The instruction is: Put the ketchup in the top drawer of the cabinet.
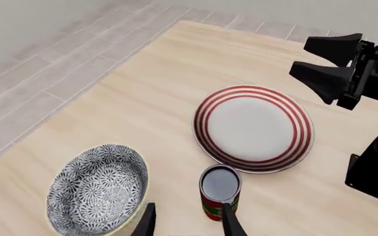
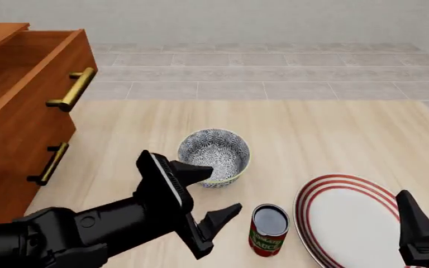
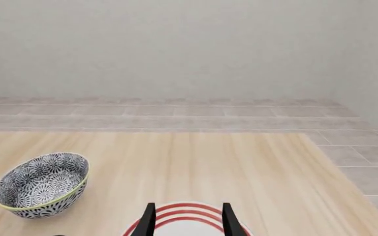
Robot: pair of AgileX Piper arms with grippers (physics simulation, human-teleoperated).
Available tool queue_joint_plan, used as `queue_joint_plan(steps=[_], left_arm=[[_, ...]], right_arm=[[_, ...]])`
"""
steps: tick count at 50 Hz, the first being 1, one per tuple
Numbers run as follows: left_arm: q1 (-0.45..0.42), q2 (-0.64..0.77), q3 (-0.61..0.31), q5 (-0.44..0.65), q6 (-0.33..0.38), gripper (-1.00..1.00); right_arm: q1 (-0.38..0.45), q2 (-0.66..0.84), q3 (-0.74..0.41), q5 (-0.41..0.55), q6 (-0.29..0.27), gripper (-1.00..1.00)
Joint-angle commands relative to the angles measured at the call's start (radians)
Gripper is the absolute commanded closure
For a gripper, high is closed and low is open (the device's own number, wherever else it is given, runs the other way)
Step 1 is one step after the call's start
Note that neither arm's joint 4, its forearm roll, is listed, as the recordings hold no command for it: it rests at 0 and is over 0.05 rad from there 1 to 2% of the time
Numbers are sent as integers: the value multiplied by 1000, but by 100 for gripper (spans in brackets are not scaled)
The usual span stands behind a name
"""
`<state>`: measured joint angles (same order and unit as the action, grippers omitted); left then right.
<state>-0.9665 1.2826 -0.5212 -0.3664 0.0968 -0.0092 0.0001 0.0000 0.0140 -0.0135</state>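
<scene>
Currently your cabinet [image 2: 9, 139] stands at the table's far left with the top drawer [image 2: 32, 72] pulled open. Your left gripper [image 2: 213, 195] is spread wide, fingers apart and holding nothing, just left of the ketchup [image 2: 269, 230]. Your right gripper [image 3: 187, 221] is likewise open, above the red-ringed plate [image 2: 348, 220]. That can stands upright on the table [image 2: 326, 139] between the patterned bowl [image 2: 214, 156] and plate, well apart from the drawer.
</scene>
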Motion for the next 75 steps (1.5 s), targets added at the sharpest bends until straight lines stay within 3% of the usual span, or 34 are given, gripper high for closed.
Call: queue_joint_plan(steps=[1, 24, 44, 75], left_arm=[[-38, 73, 13, -53, -6, -100], [-118, 250, -35, -110, 25, -100], [-96, 416, -95, -169, 7, -100], [-94, 526, -105, -226, 10, -100]], right_arm=[[3, 0, 0, 1, 0, -100], [4, 0, 0, 8, 4, -100], [14, 0, 0, 12, 3, -100], [12, 0, 0, 15, 3, -100]])
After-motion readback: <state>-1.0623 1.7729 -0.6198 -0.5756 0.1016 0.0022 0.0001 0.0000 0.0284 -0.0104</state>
